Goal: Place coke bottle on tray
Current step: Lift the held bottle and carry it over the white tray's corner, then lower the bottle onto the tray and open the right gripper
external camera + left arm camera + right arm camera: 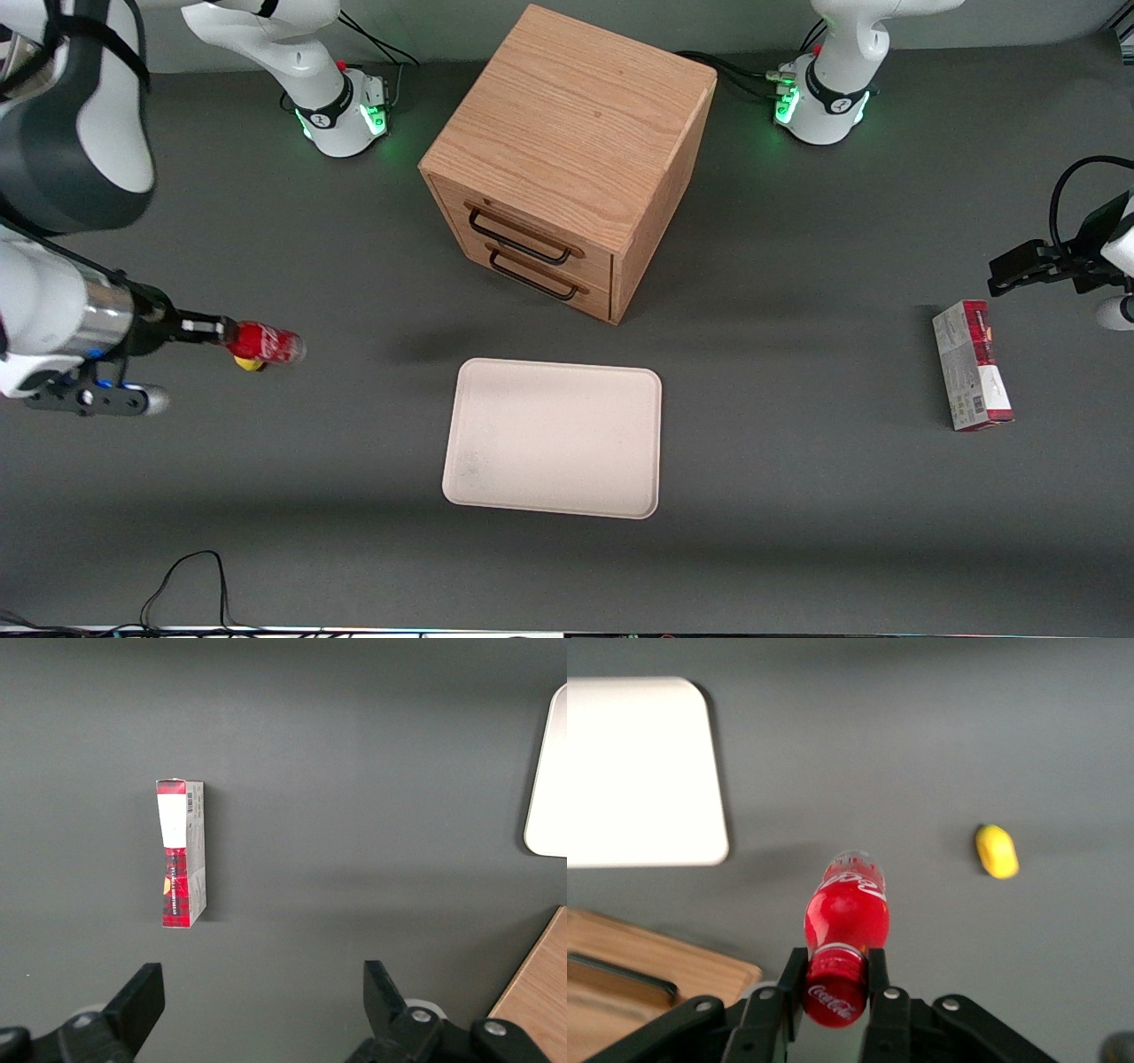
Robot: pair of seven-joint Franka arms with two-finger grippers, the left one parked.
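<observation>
The coke bottle [268, 344] is a small red bottle with white lettering. My right gripper [232, 333] is shut on its red cap end and holds it upright above the table, toward the working arm's end. In the right wrist view the gripper [835, 970] clamps the bottle [846, 912] by the cap, its clear base pointing away from the wrist. The cream tray [554, 437] lies flat on the table, nearer to the front camera than the cabinet; a corner of it shows in the right wrist view [638, 771]. The bottle is apart from the tray.
A yellow lemon-like lump [250, 362] lies on the table just under the bottle, also in the right wrist view [997, 851]. A wooden drawer cabinet [567, 159] stands mid-table. A red-and-white carton box [971, 377] lies toward the parked arm's end.
</observation>
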